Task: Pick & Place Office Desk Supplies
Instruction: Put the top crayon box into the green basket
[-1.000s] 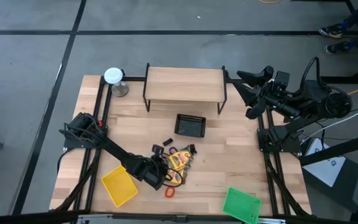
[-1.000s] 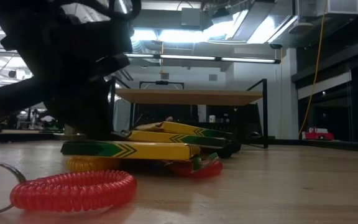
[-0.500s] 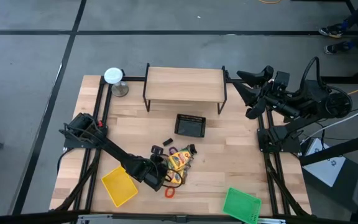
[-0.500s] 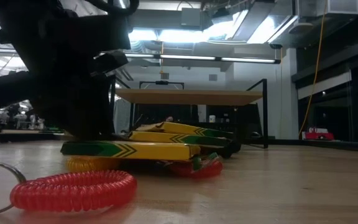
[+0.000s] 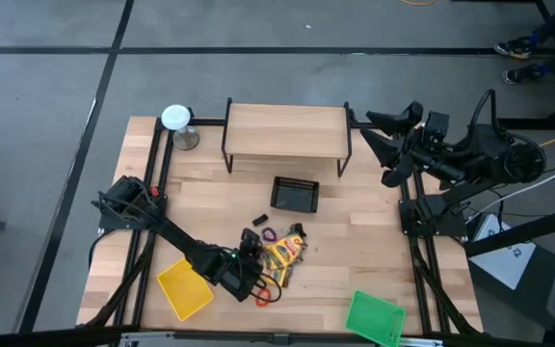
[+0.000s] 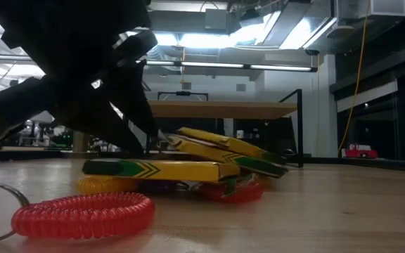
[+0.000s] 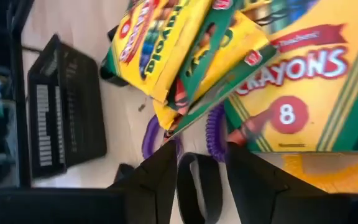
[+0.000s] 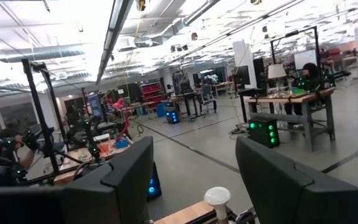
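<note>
The office desk supplies lie in a heap in the middle of the table. Yellow crayon packs (image 5: pixel 281 253) overlap one another (image 7: pixel 185 50), the upper ones tilted (image 6: pixel 223 147) on a flat one (image 6: pixel 153 169). A purple ring (image 7: pixel 213 124) sticks out from under them. A yellow ring (image 6: pixel 100 185) and a red coil ring (image 6: pixel 83 214) lie nearer the table's near edge. Black clips (image 5: pixel 258 221) lie beyond the heap. My left gripper (image 5: pixel 249 275) (image 7: pixel 197 177) stands open at the heap's near-left side. My right gripper (image 5: pixel 385 135) (image 8: pixel 194 180) waits open at the table's far right. My left gripper comes at the heap slanting down from the table's left. One fingertip (image 7: pixel 166 152) lies at the purple ring's loop (image 7: pixel 151 134) and a pack's corner (image 7: pixel 173 127). I cannot tell whether it touches them. A dark loop (image 7: pixel 197 186) shows between the fingers.
A black mesh basket (image 5: pixel 295 194) stands just beyond the heap, in front of a wooden shelf (image 5: pixel 287 130). A yellow tray (image 5: pixel 183 287) lies beside my left arm and a green tray (image 5: pixel 372 316) at the near right. A white-topped round object (image 5: pixel 176 118) stands at the far left.
My left gripper has opened, turned and risen a little. The upper crayon packs have shifted toward the right and tipped up. The flat pack under them has shifted slightly to the right, and the red coil ring has stayed put.
</note>
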`<state>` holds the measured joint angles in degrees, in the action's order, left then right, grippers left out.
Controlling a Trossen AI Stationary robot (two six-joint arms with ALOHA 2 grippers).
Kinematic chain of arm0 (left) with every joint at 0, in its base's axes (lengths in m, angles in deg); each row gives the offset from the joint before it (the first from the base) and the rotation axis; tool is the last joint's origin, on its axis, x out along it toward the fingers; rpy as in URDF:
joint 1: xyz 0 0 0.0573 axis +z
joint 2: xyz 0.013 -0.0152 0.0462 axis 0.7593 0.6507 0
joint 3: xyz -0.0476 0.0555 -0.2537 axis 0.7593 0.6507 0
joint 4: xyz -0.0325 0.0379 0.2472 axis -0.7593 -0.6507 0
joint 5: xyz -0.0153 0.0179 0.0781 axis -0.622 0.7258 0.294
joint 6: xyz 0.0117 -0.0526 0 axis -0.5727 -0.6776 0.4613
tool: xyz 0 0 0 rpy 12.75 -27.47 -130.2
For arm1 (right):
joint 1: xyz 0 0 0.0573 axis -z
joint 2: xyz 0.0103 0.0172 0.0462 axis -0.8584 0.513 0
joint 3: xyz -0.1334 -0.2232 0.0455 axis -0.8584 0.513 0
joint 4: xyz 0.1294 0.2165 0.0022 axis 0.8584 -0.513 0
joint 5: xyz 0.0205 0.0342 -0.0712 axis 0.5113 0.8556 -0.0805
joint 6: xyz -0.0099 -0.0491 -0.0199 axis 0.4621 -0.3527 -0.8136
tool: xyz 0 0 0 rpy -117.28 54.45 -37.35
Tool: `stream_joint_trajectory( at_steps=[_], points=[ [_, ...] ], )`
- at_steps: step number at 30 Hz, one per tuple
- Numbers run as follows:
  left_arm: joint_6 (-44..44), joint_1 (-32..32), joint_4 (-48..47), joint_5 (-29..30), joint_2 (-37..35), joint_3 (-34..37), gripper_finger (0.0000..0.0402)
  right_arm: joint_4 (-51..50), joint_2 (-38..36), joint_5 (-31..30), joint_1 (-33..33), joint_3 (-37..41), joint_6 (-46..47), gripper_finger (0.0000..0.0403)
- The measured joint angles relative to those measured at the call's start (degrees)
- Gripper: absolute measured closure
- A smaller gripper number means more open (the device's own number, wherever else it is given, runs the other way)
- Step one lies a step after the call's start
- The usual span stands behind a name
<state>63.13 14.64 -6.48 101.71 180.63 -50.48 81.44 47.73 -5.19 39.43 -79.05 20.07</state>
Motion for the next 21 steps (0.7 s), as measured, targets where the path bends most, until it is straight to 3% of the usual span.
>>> stream_joint_trajectory(
  at_steps=[6, 14, 18, 21],
  points=[
    [3.6, 0.1, -0.4, -0.5, 0.0, 0.0, 0.0265, 3.4, 0.0, 2.6, 0.0, 0.0, -3.8, 0.0172],
    [-4.8, 0.1, -8.6, 0.7, 0.0, 0.0, 0.0268, 3.6, 0.0, 4.0, 0.0, 0.0, -3.8, 0.0172],
    [-1.7, -0.8, -4.7, 1.6, 0.0, 0.0, 0.0266, 3.5, 0.0, 4.1, 0.0, 0.0, -4.3, 0.0172],
    [2.3, -1.2, -0.7, -1.0, 0.0, 0.0, 0.0265, 3.5, 0.0, 4.1, 0.0, 0.0, -4.4, 0.0172]
  ],
)
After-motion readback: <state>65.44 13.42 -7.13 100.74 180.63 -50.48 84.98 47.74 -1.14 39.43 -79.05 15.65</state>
